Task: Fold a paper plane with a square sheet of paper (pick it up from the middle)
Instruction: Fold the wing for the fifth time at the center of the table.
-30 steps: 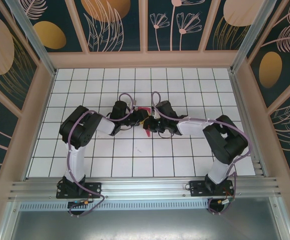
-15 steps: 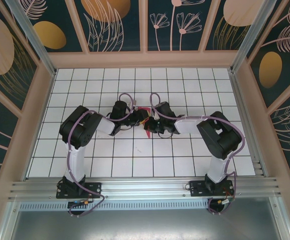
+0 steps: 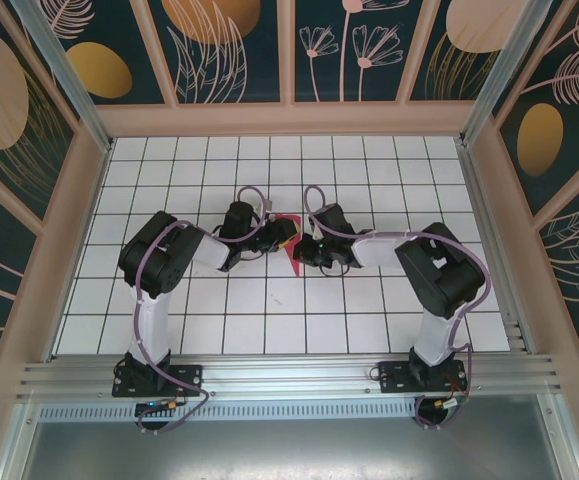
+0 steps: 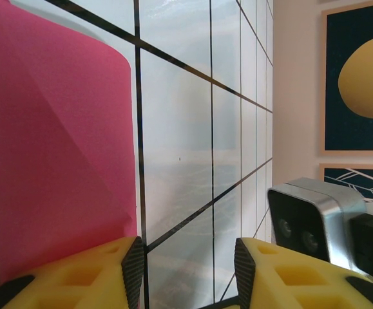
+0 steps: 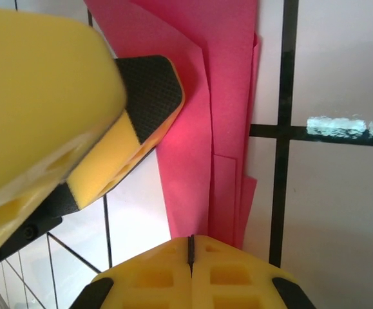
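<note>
One magenta-pink paper sheet (image 3: 293, 256), folded into a narrow, pointed, layered shape, lies flat on the white tiled worktop (image 3: 369, 320) at the middle of the top view. Its point is toward the bottom of the frame. Two black arms meet over it, one from each side.

The left gripper (image 4: 186, 265) has its two yellow jaws part-way apart, with bare tile showing in the gap. The paper lies by the jaw on the left of that view. In the right wrist view, one of its black-padded fingertips (image 5: 146, 90) lies over the paper's upper left.

The right gripper (image 5: 190, 252) has its jaws pressed fully together at the paper's lower end; I cannot tell whether a layer is pinched between them. One grey camera block (image 4: 305, 215) sits at the lower right of the left wrist view.

Against the top view a second earlier, the left arm is unchanged. The right arm's elbow has shifted slightly left and its wrist has drawn right, baring more of the paper's point.
</note>
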`<state>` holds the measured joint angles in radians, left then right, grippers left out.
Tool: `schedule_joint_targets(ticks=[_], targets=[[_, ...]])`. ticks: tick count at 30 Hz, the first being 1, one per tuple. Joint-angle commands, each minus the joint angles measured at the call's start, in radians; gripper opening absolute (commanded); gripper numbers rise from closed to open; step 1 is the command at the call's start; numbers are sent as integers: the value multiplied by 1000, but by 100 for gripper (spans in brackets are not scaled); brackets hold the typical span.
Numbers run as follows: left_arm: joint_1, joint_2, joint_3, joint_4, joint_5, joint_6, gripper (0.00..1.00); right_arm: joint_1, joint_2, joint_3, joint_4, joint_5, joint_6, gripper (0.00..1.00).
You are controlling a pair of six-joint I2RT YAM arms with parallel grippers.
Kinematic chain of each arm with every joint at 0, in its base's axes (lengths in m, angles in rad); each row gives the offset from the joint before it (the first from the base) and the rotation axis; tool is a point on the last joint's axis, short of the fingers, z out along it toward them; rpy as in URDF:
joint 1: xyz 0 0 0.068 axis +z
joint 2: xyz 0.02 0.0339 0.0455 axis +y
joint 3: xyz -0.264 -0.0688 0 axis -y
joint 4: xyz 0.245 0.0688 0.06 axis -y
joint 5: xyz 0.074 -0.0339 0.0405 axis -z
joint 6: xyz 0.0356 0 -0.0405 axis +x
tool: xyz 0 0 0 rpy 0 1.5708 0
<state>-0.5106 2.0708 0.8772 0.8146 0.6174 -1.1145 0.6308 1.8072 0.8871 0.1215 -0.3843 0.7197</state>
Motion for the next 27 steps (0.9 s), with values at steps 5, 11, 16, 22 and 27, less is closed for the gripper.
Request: schedule_joint_targets(ticks=[5,11,16,22,27], targets=[[-2,5,9,-42,1,16,45,13,-90,-1,16,-52,17,7],[-2,4,11,-40,3,15,45,19,-28,10,42,-73,35,7],[-2,1,10,-42,5,17,45,19,15,36,20,-46,27,7],[-2,-4,8,-42,9,21,45,7,34,13,4,8,23,7],[-2,-4,10,-42,10,21,45,-5,46,-21,9,8,23,7]])
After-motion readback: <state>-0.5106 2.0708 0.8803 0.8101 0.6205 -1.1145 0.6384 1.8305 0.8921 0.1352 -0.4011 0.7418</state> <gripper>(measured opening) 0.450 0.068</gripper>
